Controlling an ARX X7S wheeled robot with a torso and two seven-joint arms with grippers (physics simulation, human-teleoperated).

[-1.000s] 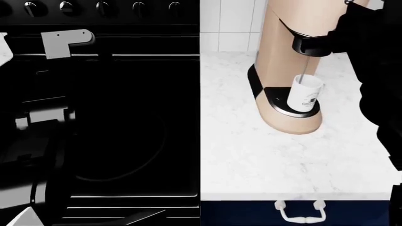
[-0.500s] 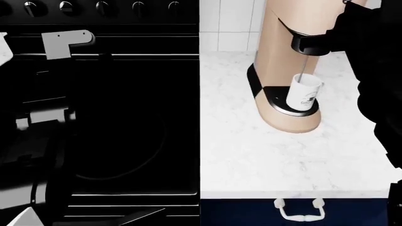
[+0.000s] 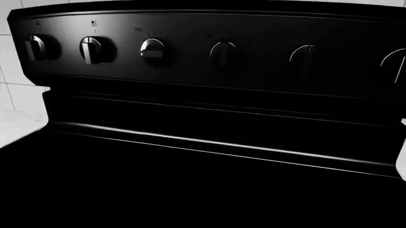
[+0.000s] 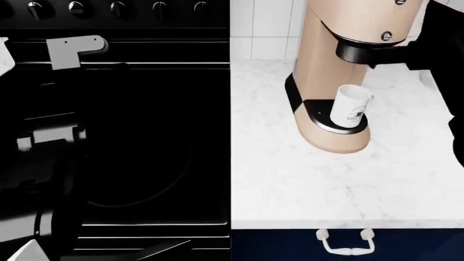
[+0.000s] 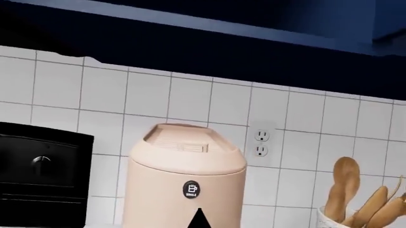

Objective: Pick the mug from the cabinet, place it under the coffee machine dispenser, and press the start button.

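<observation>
The mug [image 4: 351, 107] is sitting on the drip tray [image 4: 313, 113] under the coffee machine dispenser [image 4: 357, 53], at two o'clock on the surface [image 4: 290, 179]; placing looks done. The start button [image 5: 191, 189] has been pressed. The right tool is showing, its fingertips together.

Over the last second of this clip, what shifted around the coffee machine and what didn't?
The right arm has pulled back toward the right edge of the head view, uncovering the coffee machine dispenser and the round button on the machine's front. The mug stayed on the drip tray under the dispenser, upright and ungripped. The left arm and the stove look unchanged.
</observation>
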